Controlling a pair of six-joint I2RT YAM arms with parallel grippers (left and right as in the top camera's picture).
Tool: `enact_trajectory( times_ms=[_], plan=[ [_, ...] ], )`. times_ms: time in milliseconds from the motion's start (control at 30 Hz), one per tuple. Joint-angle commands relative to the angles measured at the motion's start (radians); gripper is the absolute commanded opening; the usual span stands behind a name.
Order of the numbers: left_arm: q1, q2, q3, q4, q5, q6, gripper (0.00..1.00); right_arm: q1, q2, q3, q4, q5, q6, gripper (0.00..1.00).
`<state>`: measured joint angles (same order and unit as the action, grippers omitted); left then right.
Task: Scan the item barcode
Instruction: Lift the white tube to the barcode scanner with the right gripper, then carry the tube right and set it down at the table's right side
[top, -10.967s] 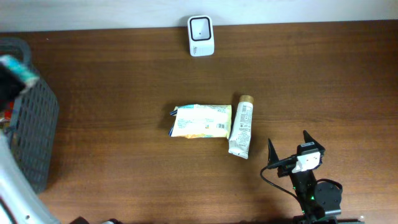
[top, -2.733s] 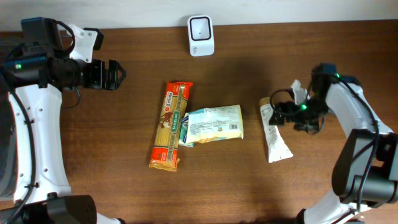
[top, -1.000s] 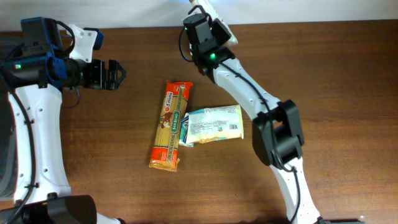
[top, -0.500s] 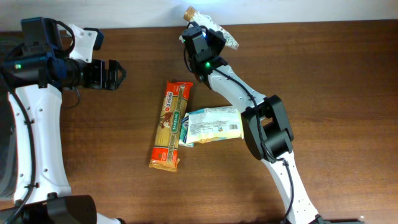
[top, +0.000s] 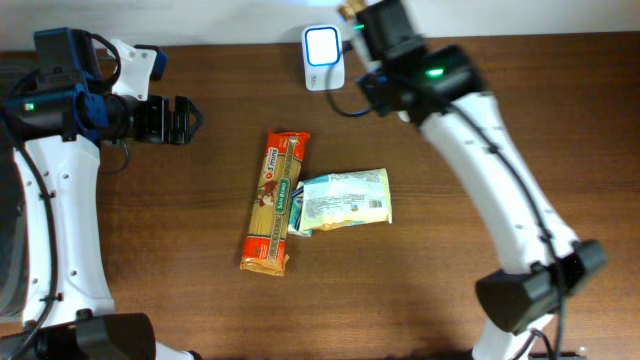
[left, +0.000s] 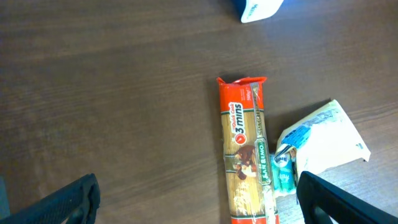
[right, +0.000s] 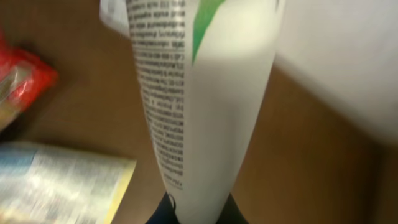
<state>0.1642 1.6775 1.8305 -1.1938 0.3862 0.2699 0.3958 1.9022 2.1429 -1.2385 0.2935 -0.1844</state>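
Observation:
The item is a white tube (right: 199, 93) with small black print and a green stripe. My right gripper (right: 198, 213) is shut near its capped end. In the overhead view the right gripper (top: 368, 28) holds the tube beside the white scanner (top: 323, 45) at the table's back edge, and only the tube's brown cap (top: 350, 10) shows. The scanner's window glows bright. My left gripper (top: 186, 120) hovers open at the left, with nothing between its fingers (left: 71, 198).
A red-and-orange pasta packet (top: 275, 200) lies mid-table, with a pale yellow-and-white packet (top: 346, 197) touching its right side. Both also show below the left wrist: the pasta packet (left: 249, 149) and the pale packet (left: 326, 142).
The right arm has swung back and leftward and now stands to the right of the scanner with the tube still in its grip. The scanner's window has lit up. The left arm has moved, and its gripper has opened.

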Motion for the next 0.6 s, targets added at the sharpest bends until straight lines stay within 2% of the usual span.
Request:
enact_trajectory(
  times_ms=[0, 100, 233, 367, 500, 533, 567],
  plan=[
    [0.002, 0.002, 0.003, -0.002, 0.01, 0.016, 0.99, -0.206, 0.01, -0.003, -0.193, -0.159, 0.206, 0.04],
    [0.002, 0.002, 0.003, -0.002, 0.01, 0.016, 0.99, -0.348, 0.045, -0.104, -0.23, -0.154, 0.229, 0.04],
    [0.002, 0.002, 0.003, -0.002, 0.01, 0.016, 0.99, -0.488, 0.052, -0.406, -0.053, -0.102, 0.253, 0.04],
    [0.002, 0.002, 0.003, -0.002, 0.01, 0.016, 0.99, -0.501, 0.052, -0.597, 0.09, 0.006, 0.253, 0.04],
    [0.002, 0.002, 0.003, -0.002, 0.01, 0.016, 0.99, -0.501, 0.053, -0.687, 0.174, 0.106, 0.254, 0.04],
    [0.002, 0.002, 0.003, -0.002, 0.01, 0.016, 0.99, -0.501, 0.053, -0.693, 0.178, 0.111, 0.254, 0.05],
    [0.002, 0.002, 0.003, -0.002, 0.01, 0.016, 0.99, -0.501, 0.053, -0.695, 0.18, 0.111, 0.27, 0.1]
  ],
)
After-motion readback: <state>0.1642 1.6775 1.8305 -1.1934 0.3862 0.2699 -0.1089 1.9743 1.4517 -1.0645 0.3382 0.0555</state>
